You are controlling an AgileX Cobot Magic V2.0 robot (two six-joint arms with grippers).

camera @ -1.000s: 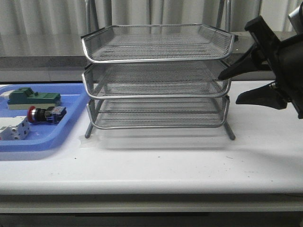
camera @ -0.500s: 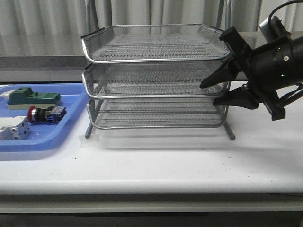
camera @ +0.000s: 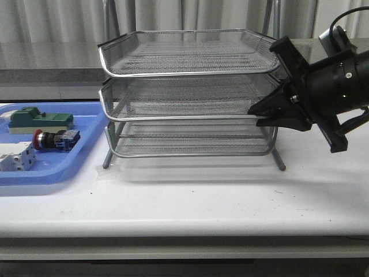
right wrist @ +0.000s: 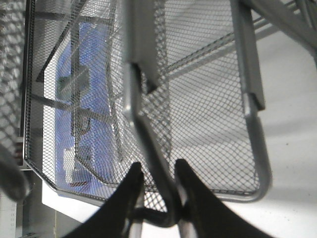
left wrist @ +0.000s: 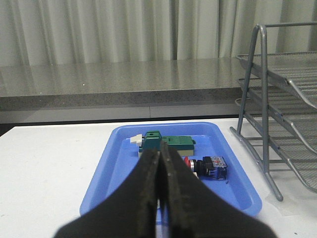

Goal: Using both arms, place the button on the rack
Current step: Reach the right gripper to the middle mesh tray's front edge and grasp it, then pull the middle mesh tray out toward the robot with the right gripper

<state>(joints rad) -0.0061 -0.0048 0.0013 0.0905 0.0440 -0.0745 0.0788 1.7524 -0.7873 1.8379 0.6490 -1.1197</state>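
The button (camera: 55, 139), with a red head, black body and blue rear block, lies on its side in the blue tray (camera: 57, 173). It also shows in the left wrist view (left wrist: 208, 166). The rack (camera: 190, 75), three silver wire-mesh tiers, stands mid-table. My right gripper (camera: 257, 115) is at the rack's right side, closed on the middle tier's rim (right wrist: 133, 99), which passes between its fingers (right wrist: 157, 168). My left gripper (left wrist: 159, 151) is shut and empty, above the table short of the blue tray (left wrist: 119, 158). The left gripper is out of the front view.
A green-topped block (camera: 40, 118) lies behind the button in the tray, and a white terminal block (camera: 14, 158) lies at the tray's front left. The rack's frame leg (left wrist: 262, 99) stands right of the tray. Curtains and a grey ledge run behind the table.
My right gripper moved in toward the rack from the right, and its fingers closed from wide open onto the middle tier's right rim. The button and tray have not moved.
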